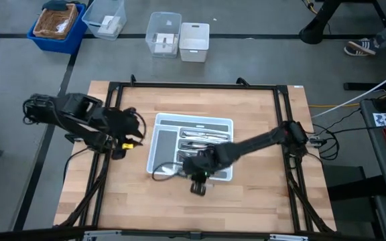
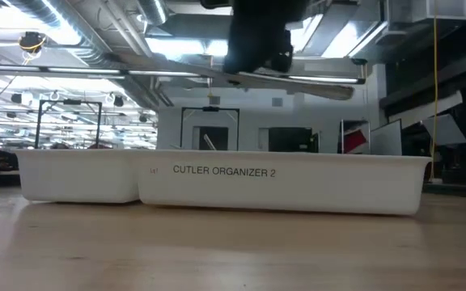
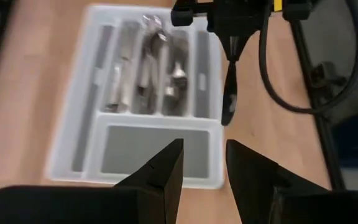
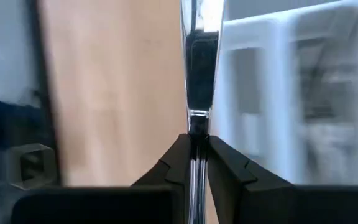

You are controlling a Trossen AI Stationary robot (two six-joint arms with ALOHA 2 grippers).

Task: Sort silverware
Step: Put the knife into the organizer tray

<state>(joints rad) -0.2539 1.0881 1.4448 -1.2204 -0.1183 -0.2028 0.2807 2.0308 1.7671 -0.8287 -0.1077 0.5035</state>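
The white tray (image 1: 159, 122) with grey compartments lies mid-table, and several pieces of silverware (image 1: 203, 137) rest in its long slots (image 3: 148, 68). My right gripper (image 1: 200, 175) hangs over the tray's near edge, shut on one slim shiny piece (image 2: 306, 83); which kind it is I cannot tell. In the low view this piece floats above the tray's wall (image 2: 281, 184). My left gripper (image 1: 127, 142) stands raised at the tray's left side, open (image 3: 204, 155), with nothing between its fingers. My right gripper pinches the piece's narrow shaft (image 4: 197, 124) between its two fingertips (image 4: 180, 155). It comes from above, slanting down. The piece is lifted clear and lies about level above the tray, sticking out to both sides of the fingers (image 2: 217, 74).
A black frame rail (image 1: 193, 86) runs round the wooden table. On the floor beyond the far edge stand a blue bin (image 1: 57, 27), clear bins (image 1: 164, 33) and a white one (image 1: 194, 41). A person's shoe (image 1: 362, 47) shows at the far right.
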